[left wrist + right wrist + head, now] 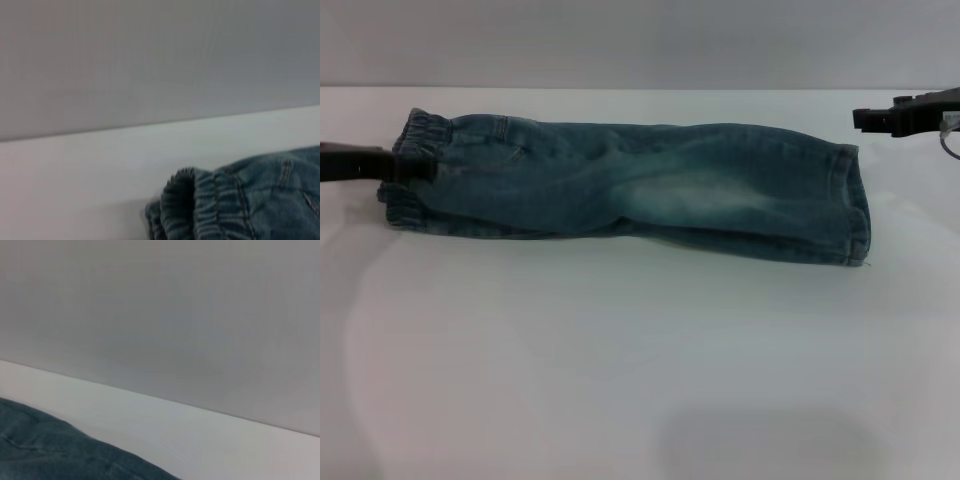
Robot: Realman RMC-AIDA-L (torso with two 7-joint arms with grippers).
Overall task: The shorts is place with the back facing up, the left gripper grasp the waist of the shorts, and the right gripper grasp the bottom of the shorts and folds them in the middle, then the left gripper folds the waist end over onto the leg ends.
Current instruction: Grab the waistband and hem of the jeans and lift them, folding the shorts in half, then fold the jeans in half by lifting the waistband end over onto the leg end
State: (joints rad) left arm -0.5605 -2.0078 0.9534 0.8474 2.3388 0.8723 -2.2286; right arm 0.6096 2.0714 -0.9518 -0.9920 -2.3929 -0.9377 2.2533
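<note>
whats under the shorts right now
Only the white table shows around the folded shorts; the lower denim layer peeks out along the near edge. Anything beneath is covered. The left tool meets the waist.

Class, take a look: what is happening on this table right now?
A two-armed robot is folding denim shorts on a white table. The shorts already lie folded lengthwise into a long strip. The left gripper is at the waist on the left end and seems to grip it. The right gripper hangs clear of the cloth, above and beyond the leg ends. The fold of waist onto leg ends is not yet done.
</note>
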